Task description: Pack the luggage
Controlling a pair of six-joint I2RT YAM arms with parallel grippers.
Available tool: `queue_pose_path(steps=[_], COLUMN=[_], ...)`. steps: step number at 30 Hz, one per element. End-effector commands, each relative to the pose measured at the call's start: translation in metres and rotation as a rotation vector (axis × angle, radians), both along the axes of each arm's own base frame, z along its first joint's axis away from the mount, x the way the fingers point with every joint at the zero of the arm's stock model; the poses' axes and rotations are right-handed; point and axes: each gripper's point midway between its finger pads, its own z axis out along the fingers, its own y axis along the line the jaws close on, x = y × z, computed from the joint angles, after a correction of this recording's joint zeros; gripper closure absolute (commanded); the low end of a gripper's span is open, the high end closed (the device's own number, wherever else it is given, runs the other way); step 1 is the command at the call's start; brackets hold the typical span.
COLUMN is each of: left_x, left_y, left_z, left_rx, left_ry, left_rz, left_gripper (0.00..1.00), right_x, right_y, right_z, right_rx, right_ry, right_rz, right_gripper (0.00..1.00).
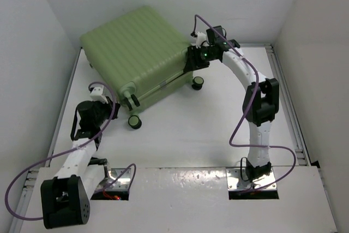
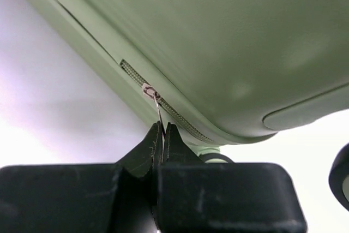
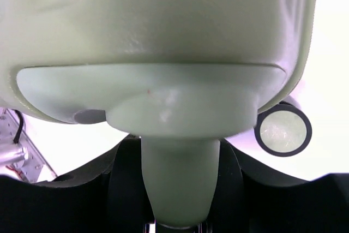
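left gripper [image 2: 162, 135] pinched shut on thin zipper pull [image 2: 158, 110] at the luggage [image 2: 229, 42] seam, right gripper [image 3: 181, 154] part-open, clasping a wheel post [image 3: 180, 184], another wheel [image 3: 283, 130] just beside, only the top view shows the luggage lying flat at the far left of the white table [image 1: 191, 135]

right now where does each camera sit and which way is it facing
top external: above and behind the bases, looking down on the closed luggage; left arm and right arm show
left wrist: facing the luggage's zipper seam; left gripper shut on the zipper pull
right wrist: low at a corner, facing a wheel stem, which the right gripper clasps
shared: all show the luggage
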Motion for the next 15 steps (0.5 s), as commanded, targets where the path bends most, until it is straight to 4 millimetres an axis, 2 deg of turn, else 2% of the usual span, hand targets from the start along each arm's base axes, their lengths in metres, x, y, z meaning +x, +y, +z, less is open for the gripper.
queue_pose_path(steps=[1, 6, 9, 11, 15], left_x=[-0.016, -0.029, -0.036, -0.045, -0.067], left_y=[-0.061, -0.079, -0.086, -0.098, -0.109], left_z=[0.051, 0.058, 0.054, 0.058, 0.063], left_rx=[-0.074, -0.078, -0.059, -0.031, 0.040], left_ry=[-0.163, -0.178, -0.168, -0.178, -0.238], left_rz=[-0.308, -0.379, -0.412, -0.504, -0.640], left_gripper=[1.00, 1.00, 1.00, 1.00, 1.00], right_x=[-0.001, 0.000, 0.003, 0.005, 0.008], right_y=[0.037, 0.038, 0.036, 0.037, 0.036], right_z=[0.045, 0.040, 0.039, 0.040, 0.036], right_rx=[0.128, 0.124, 0.117, 0.116, 0.106], right_ry=[-0.116, -0.106, -0.107, -0.116, -0.113], right_rz=[0.077, 0.073, 0.065, 0.064, 0.055], right_gripper=[1.00, 1.00, 1.00, 1.00, 1.00])
